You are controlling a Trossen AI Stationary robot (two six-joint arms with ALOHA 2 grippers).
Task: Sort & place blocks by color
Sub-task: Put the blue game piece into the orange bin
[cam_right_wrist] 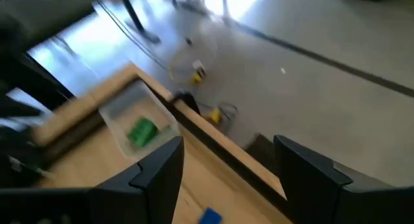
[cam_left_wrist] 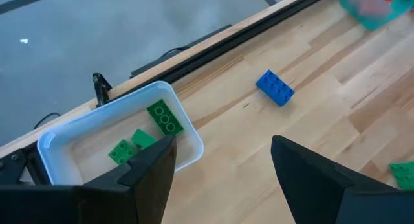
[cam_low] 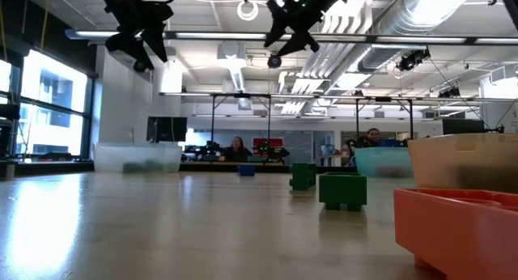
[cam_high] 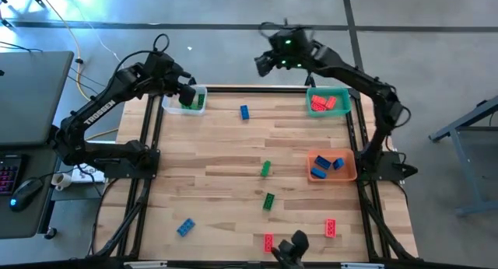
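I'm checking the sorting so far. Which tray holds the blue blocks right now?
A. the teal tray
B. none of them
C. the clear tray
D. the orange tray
D: the high view shows blue blocks lying inside the orange tray, while the clear tray holds green ones and the teal tray holds red ones.

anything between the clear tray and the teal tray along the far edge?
One blue block on bare wood between the clear tray and teal tray, per the high view.

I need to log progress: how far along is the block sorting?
Done: greens in the clear tray, reds in the teal tray, blues in the orange tray. In hand: nothing; both claws open. Left: two blue, two green, two red blocks loose on the table.
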